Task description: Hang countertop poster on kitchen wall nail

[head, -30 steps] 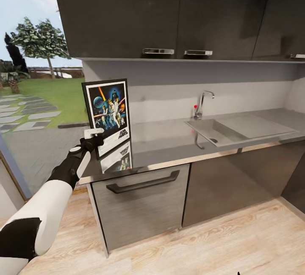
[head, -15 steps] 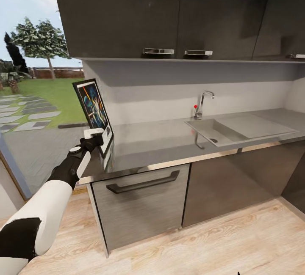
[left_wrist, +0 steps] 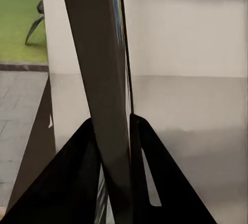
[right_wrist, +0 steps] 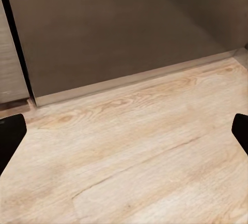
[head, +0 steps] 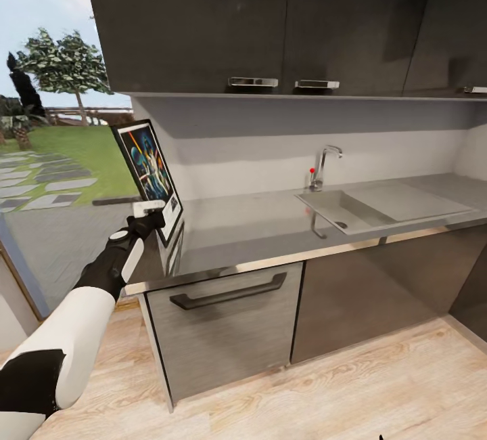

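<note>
At the left end of the kitchen countertop [head: 270, 223] I have the poster [head: 149, 172] clamped in my left gripper [head: 150, 215], low on its edge. It stands nearly upright, tipped a little, with its face turned well away from the head camera, so I see the dark blue artwork and white border at a steep slant. Its bottom corner sits just over the worktop's left edge; I can't quite tell whether it touches the steel, though a reflection of it shows in the surface right below.

In the left wrist view the two black fingers [left_wrist: 72, 182] press on either side of the poster [left_wrist: 103, 95], which runs up between them edge-on, the thin black frame and a sliver of colour along one side.

The inset sink [head: 379, 206] and chrome tap [head: 323, 166] lie well to the right along the countertop, apart from the poster. Dark upper cabinets [head: 270, 20] hang above, and a drawer front with a black handle [head: 228, 291] sits under the left corner.

My right gripper [right_wrist: 124, 131] hangs low, spread wide, its black fingertips [right_wrist: 11, 136] at the two sides of the right wrist view over the pale wooden floor [right_wrist: 134, 157] beside the grey cabinet base [right_wrist: 119, 28]
</note>
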`<state>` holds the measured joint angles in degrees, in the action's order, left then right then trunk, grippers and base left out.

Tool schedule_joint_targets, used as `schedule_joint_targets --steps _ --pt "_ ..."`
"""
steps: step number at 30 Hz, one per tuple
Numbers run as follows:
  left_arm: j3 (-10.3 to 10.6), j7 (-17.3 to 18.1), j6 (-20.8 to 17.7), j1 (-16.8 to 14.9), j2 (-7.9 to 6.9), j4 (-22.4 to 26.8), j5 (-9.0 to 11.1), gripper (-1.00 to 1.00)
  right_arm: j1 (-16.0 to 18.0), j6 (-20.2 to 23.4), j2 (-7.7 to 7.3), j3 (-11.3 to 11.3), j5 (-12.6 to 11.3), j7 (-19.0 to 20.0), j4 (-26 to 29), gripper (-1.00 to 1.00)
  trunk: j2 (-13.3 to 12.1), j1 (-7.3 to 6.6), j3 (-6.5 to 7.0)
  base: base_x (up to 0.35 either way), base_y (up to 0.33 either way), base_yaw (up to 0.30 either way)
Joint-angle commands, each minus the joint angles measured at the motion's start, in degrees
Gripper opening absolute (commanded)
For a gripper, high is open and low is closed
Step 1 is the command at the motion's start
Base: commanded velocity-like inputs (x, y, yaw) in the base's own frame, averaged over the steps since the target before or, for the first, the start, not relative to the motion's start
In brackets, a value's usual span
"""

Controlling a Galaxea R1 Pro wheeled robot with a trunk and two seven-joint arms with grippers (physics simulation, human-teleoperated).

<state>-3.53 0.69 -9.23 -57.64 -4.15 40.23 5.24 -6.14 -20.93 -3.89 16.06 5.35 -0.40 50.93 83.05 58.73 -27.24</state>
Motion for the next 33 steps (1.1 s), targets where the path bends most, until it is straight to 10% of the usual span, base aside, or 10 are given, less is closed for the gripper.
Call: schedule_joint_targets --steps 1,17,33 --pt "0.0 -0.1 -0.4 0.0 0.0 0.2 0.4 -1.0 0.0 -0.1 0.02 0.1 0.6 0.0 0.0 1.0 0.0 0.0 -0.05 0.0 0.0 0.0" --pt "0.0 0.0 -4.8 0.0 0.05 4.0 0.5 -1.0 0.0 -0.1 0.02 0.1 0.5 0.0 0.1 1.0 0.0 0.0 -0.05 -0.011 0.0 0.0" --pt "0.7 0.1 -5.1 0.0 0.1 4.3 0.5 -1.0 0.0 -0.1 0.02 0.1 0.6 0.0 0.1 1.0 0.0 0.0 -0.05 -0.303 0.0 0.0"
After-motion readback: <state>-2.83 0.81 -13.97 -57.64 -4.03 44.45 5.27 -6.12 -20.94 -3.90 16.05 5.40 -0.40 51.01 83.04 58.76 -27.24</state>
